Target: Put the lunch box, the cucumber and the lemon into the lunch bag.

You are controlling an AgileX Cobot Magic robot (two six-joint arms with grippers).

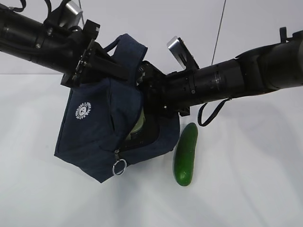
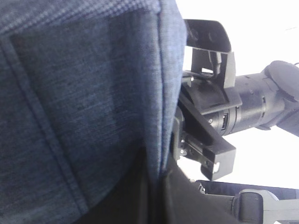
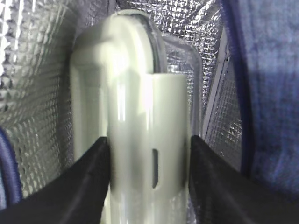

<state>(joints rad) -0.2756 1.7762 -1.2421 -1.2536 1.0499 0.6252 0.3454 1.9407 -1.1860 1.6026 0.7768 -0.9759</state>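
Note:
The dark navy lunch bag [image 1: 90,127] hangs tilted above the table, its open mouth facing right. My left gripper [image 1: 111,66] is shut on the edge of the bag's mouth; in the left wrist view the blue fabric [image 2: 84,93] runs down between the fingers. My right gripper [image 3: 148,158] reaches inside the bag, gripping the pale green lid end of the lunch box [image 3: 135,116], with silver lining [image 3: 37,93] all around. A sliver of the box [image 1: 138,125] shows in the bag's mouth. The cucumber [image 1: 185,153] lies on the table right of the bag. The lemon is out of view.
The zipper's metal ring pull [image 1: 119,167] dangles at the bag's lower front corner. The right arm [image 2: 243,112] crosses close to the bag's right side. White table surface [image 1: 246,189] lies around the cucumber.

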